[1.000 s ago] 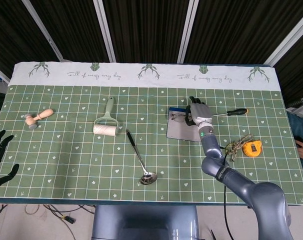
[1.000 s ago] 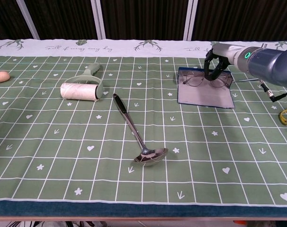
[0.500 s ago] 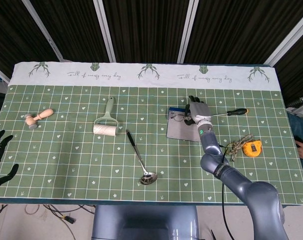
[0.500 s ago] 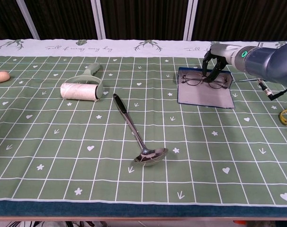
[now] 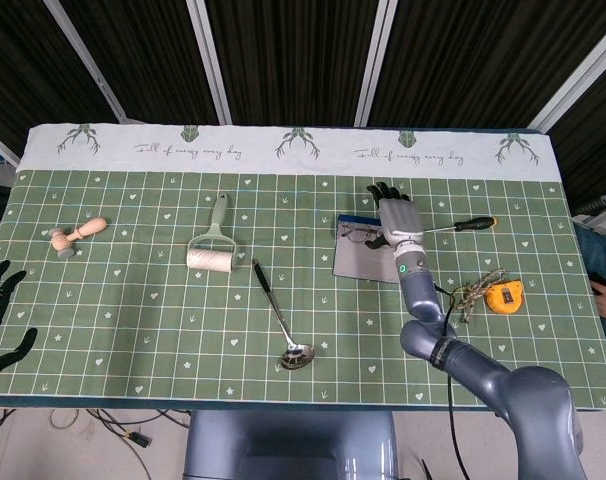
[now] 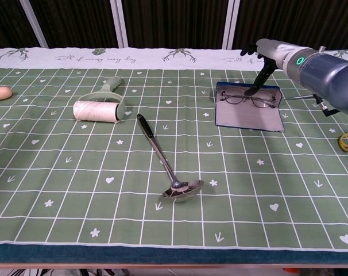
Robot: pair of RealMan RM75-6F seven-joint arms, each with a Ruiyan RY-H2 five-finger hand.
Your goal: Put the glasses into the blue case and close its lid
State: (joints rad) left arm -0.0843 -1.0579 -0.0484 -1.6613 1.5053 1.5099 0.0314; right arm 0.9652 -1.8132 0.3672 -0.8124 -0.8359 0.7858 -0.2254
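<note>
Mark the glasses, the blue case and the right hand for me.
glasses (image 6: 250,99), chest view, on the bridge between the lenses.
blue case (image 6: 248,117), chest view, on the bare open flap nearest the camera.
right hand (image 5: 396,222), head view, on the back of the hand.

We see the blue case (image 6: 248,114) lying open and flat on the table toward two o'clock, its grey lining facing up; the thin-framed glasses (image 6: 249,99) rest folded across its far half, lenses toward nine and three o'clock
</note>
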